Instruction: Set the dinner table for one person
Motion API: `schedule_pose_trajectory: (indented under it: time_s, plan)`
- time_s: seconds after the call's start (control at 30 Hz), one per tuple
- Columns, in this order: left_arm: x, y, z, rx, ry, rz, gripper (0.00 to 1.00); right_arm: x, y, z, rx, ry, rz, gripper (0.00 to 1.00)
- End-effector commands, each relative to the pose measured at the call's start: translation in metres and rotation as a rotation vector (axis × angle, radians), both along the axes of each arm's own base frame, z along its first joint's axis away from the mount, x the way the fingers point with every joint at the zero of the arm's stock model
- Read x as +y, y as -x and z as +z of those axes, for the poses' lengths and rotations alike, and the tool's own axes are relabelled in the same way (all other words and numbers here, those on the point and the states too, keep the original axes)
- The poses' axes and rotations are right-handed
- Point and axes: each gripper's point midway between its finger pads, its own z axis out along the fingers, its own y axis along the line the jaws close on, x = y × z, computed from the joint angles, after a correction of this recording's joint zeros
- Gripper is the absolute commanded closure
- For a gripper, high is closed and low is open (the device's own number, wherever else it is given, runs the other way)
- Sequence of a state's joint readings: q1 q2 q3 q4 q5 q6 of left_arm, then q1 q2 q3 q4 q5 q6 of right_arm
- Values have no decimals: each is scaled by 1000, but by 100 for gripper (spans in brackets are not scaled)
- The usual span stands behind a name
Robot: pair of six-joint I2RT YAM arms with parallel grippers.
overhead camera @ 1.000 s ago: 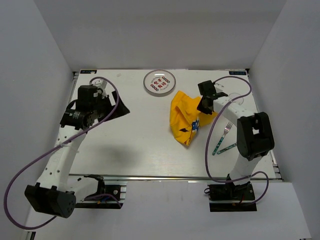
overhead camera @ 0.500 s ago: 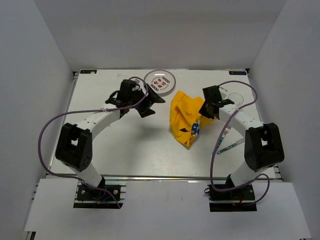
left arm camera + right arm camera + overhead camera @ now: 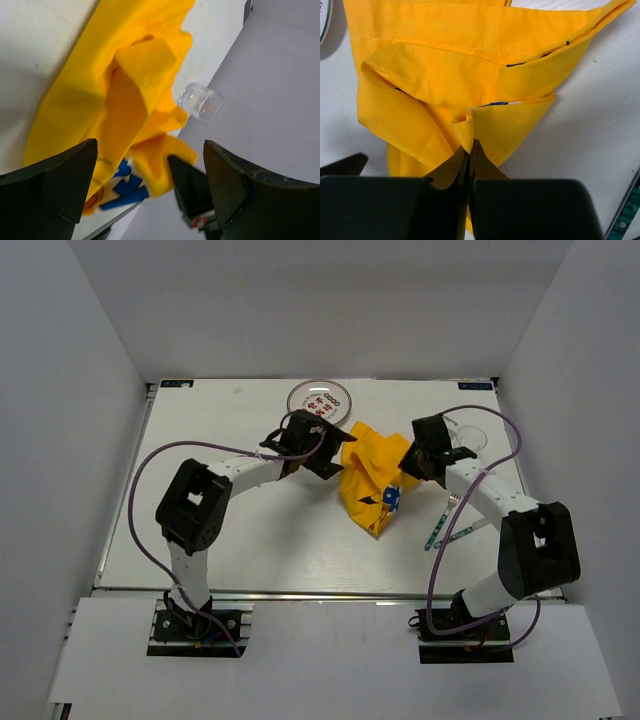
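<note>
A crumpled yellow cloth placemat [image 3: 369,475] with a blue print lies right of centre on the white dinner table [image 3: 250,530]. My right gripper [image 3: 408,462] is shut on a fold at the placemat's right edge; the right wrist view shows the pinched fold [image 3: 470,131] between the closed jaws. My left gripper [image 3: 335,452] is open and empty at the placemat's left edge, and the cloth [image 3: 125,90] fills the left wrist view. A white plate with red marks [image 3: 320,404] sits at the back. A fork [image 3: 444,515] and a green-handled utensil [image 3: 458,534] lie at the right. A clear glass [image 3: 468,440] stands behind my right arm and shows in the left wrist view [image 3: 201,103].
White walls enclose the table on three sides. A metal rail [image 3: 320,592] runs along the front edge. Purple cables loop over both arms.
My left arm has swung from the table's far left across to the placemat's left edge. My right gripper has shifted a little nearer, still holding the cloth.
</note>
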State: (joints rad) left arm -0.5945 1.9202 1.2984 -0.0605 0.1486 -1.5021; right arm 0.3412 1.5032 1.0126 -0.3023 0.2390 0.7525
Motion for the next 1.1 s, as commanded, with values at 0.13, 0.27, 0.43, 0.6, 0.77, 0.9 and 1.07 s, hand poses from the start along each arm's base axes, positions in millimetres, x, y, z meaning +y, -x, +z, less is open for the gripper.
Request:
schedule_pose_trajectory:
  time_s: [0.13, 0.27, 0.43, 0.6, 0.77, 0.9, 1.07]
  plan:
    - [-14, -38, -6, -1, 43, 150, 5, 0, 3, 3, -51, -54, 21, 100]
    - [-19, -48, -14, 16, 39, 165, 8, 0, 7, -3, -43, -53, 39, 100]
    - [-32, -52, -17, 44, 96, 154, 11, -1, 8, -9, -36, -58, 46, 100]
    - [-40, -51, -13, 59, 113, 145, 11, 1, 8, -15, -27, -63, 53, 100]
    - [-47, -47, -18, 112, 155, 131, 11, 1, 7, -16, -24, -65, 56, 100]
    - [-50, -51, -17, 125, 163, 138, 12, -1, 6, -18, -24, -54, 51, 100]
    - [-46, -51, -30, 138, 134, 157, 21, 0, 5, -12, -38, -61, 54, 100]
